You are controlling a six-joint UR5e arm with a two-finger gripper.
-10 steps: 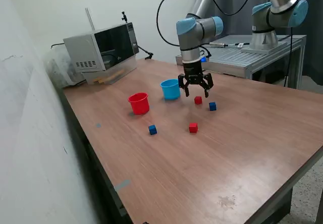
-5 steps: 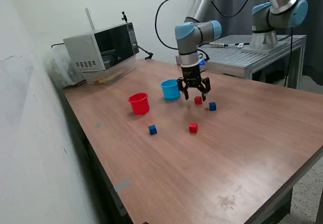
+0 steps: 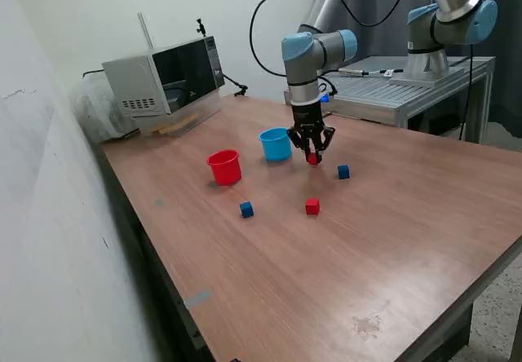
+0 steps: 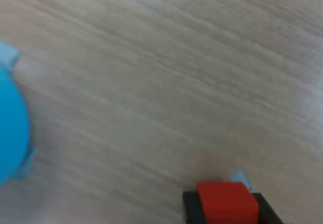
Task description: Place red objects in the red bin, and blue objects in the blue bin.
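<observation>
Gripper (image 3: 311, 156) was clamped on red cube (image 4: 226, 202) w/ pads on opposite flat faces; looked rigid, light, slip unlikely. Blue bin (image 3: 276, 144) just beside.

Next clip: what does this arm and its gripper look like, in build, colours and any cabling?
The arm is made of silver-grey tubes with light blue caps at the joints. A black cable loops beside it in the exterior view. At its end sits a black two-finger gripper; the wrist view shows dark finger pads. No markings are readable.
</observation>
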